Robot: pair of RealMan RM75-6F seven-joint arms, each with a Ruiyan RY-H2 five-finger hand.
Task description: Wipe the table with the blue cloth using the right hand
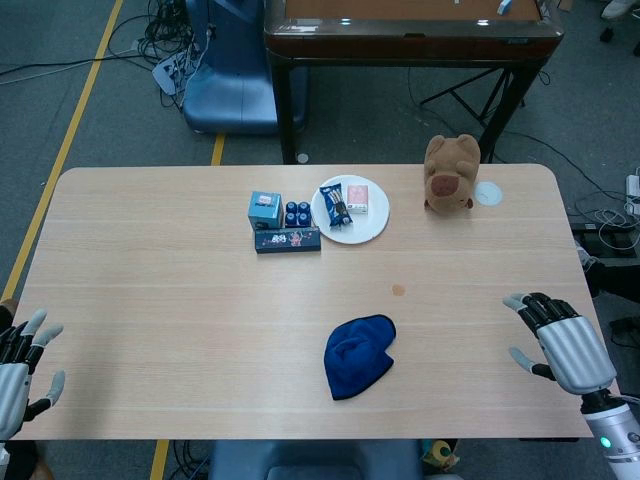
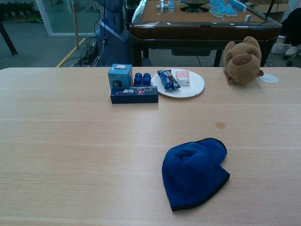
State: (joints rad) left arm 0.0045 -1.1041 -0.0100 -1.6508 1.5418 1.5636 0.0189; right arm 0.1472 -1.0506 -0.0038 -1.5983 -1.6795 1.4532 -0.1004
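I keep my right hand (image 1: 560, 340) wide, holding nothing, well apart from the blue cloth (image 1: 358, 355); left hand (image 1: 22, 365) is wide too.

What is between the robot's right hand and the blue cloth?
Nothing: in the head view only bare table lies between the right hand and the blue cloth.

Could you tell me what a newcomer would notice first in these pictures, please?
Probably the blue cloth, crumpled on the near middle of the wooden table, with a small brownish stain just beyond it. Next, the brown plush animal at the far right edge. The right robot hand hovers open to the right of the cloth, not touching it.
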